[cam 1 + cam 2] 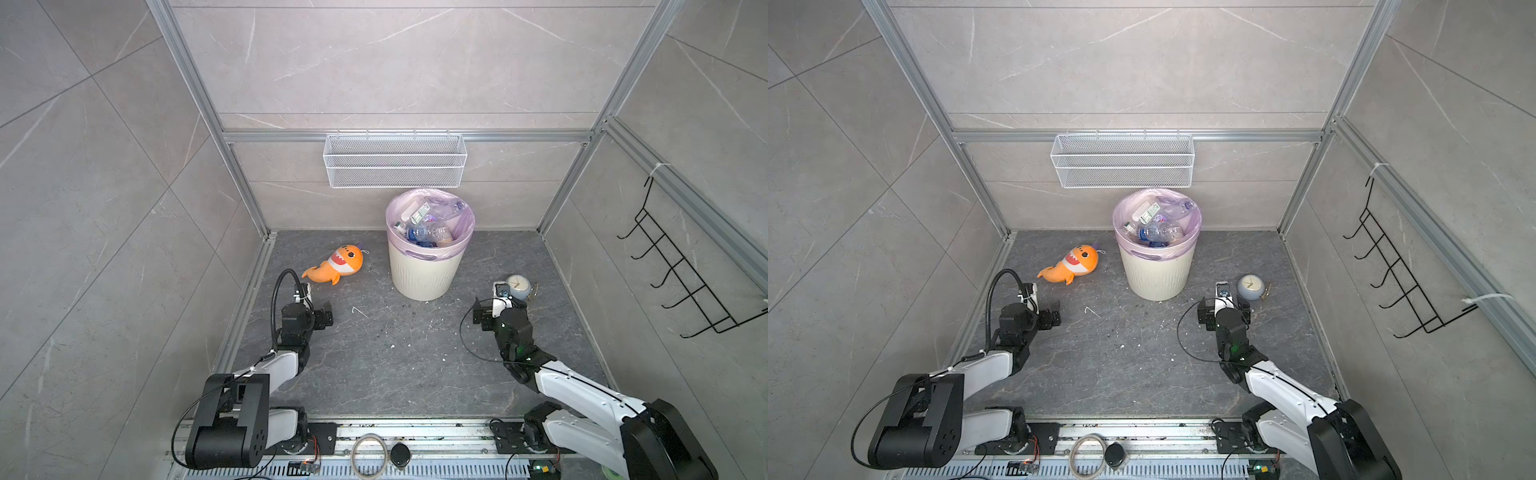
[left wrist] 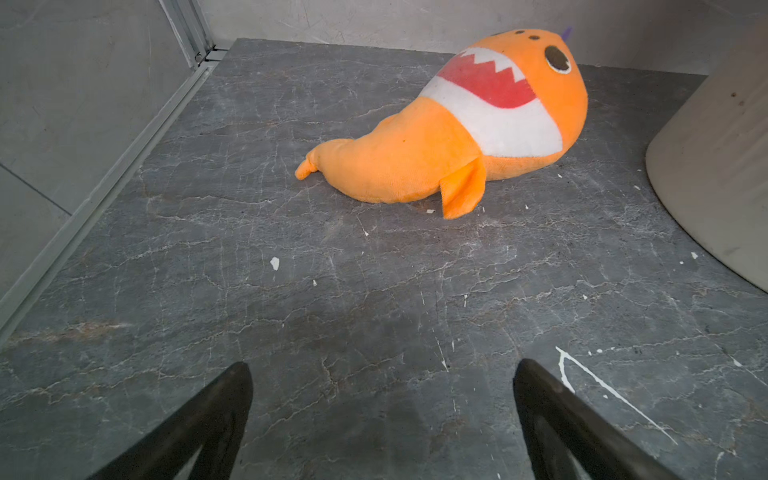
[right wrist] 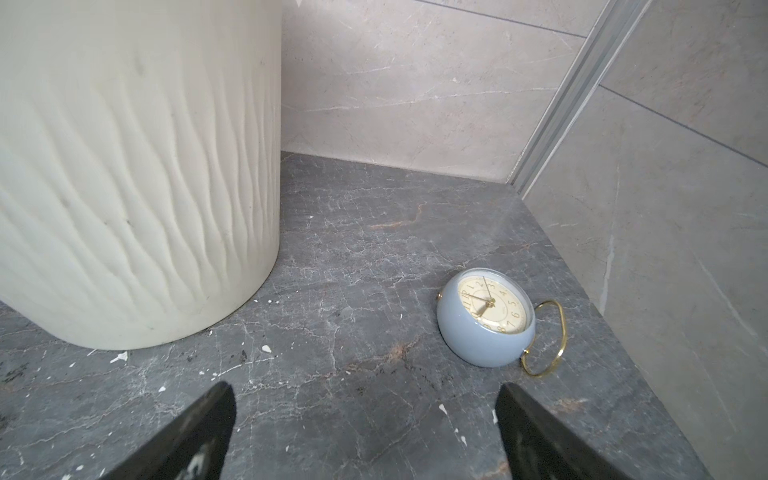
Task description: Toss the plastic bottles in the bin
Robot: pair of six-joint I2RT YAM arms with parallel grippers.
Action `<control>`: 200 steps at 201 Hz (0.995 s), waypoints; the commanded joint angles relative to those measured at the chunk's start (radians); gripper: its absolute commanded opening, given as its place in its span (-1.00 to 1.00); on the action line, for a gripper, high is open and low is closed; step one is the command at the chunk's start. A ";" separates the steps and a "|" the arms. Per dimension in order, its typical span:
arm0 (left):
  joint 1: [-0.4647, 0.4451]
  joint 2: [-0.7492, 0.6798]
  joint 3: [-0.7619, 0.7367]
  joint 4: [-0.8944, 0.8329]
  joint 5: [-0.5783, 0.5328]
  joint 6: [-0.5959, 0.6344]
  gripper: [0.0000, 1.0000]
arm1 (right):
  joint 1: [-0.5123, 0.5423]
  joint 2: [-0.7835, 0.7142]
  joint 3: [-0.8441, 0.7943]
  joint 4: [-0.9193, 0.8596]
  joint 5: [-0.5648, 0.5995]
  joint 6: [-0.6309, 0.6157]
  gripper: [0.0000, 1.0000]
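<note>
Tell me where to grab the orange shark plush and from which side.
Grip the orange shark plush at its slim tail section, probably from above with the jaws across it. It lies flat on the floor, tail end nearest the open left gripper; the head is bulky, likely too wide, and close to the bin.

Can't count the plastic bottles [image 1: 428,232] in both top views: they're a jumble, and the lower ones are buried under the top layer and behind the wall of the bin [image 1: 419,274] (labels are way too small to read too). The left wrist view only catches a slice of the bin's side, cut by the edge; the right wrist view chops off its rim. The left hand [image 2: 382,365] and right hand [image 3: 363,386] show just their finger ends, the rest runs off the frame. In a top view the right arm covers part of the clock [image 1: 521,286].
</note>
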 commanded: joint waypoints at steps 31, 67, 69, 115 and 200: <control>0.005 -0.065 -0.057 0.121 0.044 0.045 0.99 | -0.102 0.102 -0.067 0.234 -0.096 0.000 1.00; 0.006 -0.078 -0.120 0.250 0.010 0.097 1.00 | -0.149 0.194 -0.060 0.313 -0.136 -0.001 1.00; 0.006 -0.072 -0.116 0.248 0.014 0.101 1.00 | -0.149 0.195 -0.057 0.307 -0.139 -0.004 1.00; 0.023 0.038 -0.069 0.284 0.022 0.128 1.00 | -0.190 0.268 -0.050 0.383 -0.173 -0.011 1.00; 0.098 0.171 -0.047 0.372 0.085 0.078 1.00 | -0.244 0.424 -0.029 0.484 -0.247 0.015 1.00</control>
